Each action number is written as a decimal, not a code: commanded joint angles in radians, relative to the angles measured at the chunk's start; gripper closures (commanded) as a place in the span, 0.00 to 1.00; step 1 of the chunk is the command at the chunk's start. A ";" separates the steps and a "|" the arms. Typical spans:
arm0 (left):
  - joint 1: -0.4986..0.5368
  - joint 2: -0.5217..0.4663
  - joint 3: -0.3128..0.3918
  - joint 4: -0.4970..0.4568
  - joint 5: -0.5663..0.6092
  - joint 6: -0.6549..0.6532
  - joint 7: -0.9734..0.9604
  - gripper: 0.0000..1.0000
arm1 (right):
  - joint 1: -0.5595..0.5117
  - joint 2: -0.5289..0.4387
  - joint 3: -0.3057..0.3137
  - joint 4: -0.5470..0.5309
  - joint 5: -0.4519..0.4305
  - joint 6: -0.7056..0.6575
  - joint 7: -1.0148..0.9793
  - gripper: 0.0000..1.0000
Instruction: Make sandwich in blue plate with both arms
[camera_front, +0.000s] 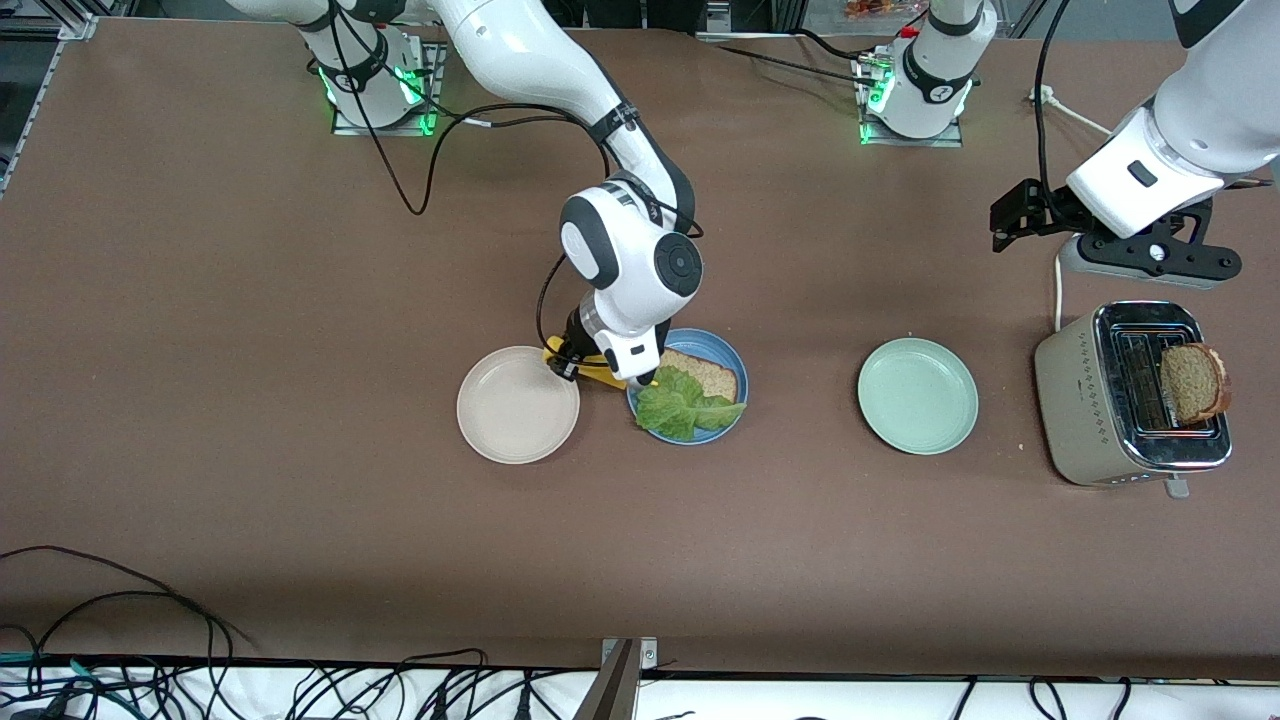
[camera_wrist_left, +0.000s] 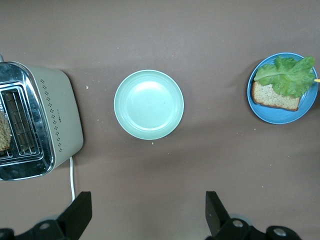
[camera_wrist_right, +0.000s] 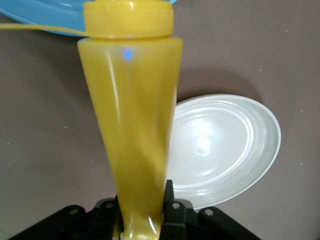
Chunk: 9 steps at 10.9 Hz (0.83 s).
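Half-built sandwich on blue plate (camera_front: 722, 352), mid-table.
1 brown wholegrain slice (camera_front: 706, 373) lies flat on plate, ruffled green lettuce leaf (camera_front: 683, 404) over its front-cam edge, spilling past rim. 2nd slice (camera_front: 1192, 382) upright in toaster slot at left arm's end, well apart.

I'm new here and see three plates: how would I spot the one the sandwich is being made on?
Find the brown table and its row of three plates. The blue plate is the middle one, between a beige plate and a pale green plate; only it holds bread and lettuce.
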 joint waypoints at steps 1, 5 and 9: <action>-0.001 -0.002 0.001 0.014 -0.012 -0.016 -0.008 0.00 | -0.005 0.021 -0.009 0.039 -0.014 0.006 0.010 1.00; -0.001 -0.002 0.001 0.014 -0.012 -0.016 -0.008 0.00 | -0.076 -0.021 0.033 0.034 -0.009 0.008 -0.025 1.00; -0.001 -0.002 -0.001 0.014 -0.014 -0.016 -0.009 0.00 | -0.305 -0.197 0.274 -0.067 -0.009 0.051 -0.076 1.00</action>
